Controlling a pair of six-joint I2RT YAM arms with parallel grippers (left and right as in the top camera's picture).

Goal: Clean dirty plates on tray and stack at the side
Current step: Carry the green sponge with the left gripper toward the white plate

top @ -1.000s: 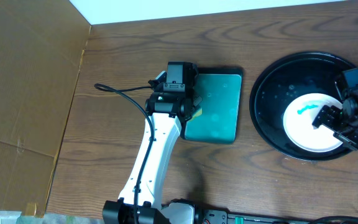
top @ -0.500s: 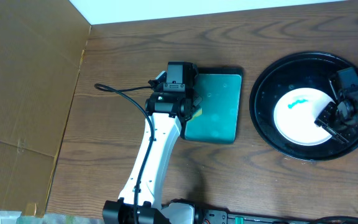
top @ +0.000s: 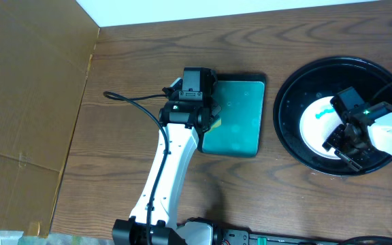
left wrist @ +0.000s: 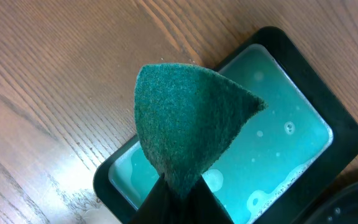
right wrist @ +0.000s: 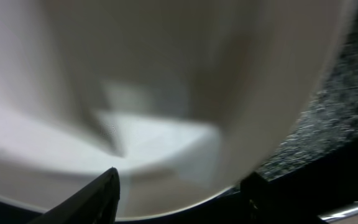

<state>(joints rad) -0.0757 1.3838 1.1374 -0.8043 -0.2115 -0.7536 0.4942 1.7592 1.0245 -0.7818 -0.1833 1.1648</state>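
1. Wooden table (top: 128, 54): brown grain, fills the overhead view. A cardboard sheet (top: 26, 88) covers its left part.
2. Black tray (top: 298, 78): large, round, glossy, with a raised rim. It sits at the table's right side, and droplets speckle its floor.
3. Left arm (top: 165, 170): white links, reaching from the near edge up to the left edge of the small tray.
4. Small tray (top: 240, 116): rectangular, teal floor, black edge, mid-table. It is near the black tray's left side, not touching. The left wrist view shows bubbles and drops on the teal floor.
5. Plate (top: 312, 126): white, round, inside the black tray on its floor. Its left edge is clear of the tray rim. Its right and lower parts are hidden under the right gripper.
6. Right gripper (top: 339, 143): over the plate's lower right part.
   - The right wrist view is blurred, and the white plate fills most of it.
   - Two dark fingertips (right wrist: 98, 196) stand wide apart at the bottom, with the plate rim running across the gap.
   - Pincer released, clamping nothing. Contact with the plate: cannot tell.
7. Left gripper (left wrist: 173, 202): clenched on the sponge's lower corner.
8. Sponge (left wrist: 191, 124): dark green scouring face, pinched into a pointed fold. It is held over the small tray's left edge, partly over bare wood. Touching the tray or not: cannot tell.
9. Smear (top: 324, 109): turquoise, small, on the plate's upper part, uncovered, just beside the right gripper.
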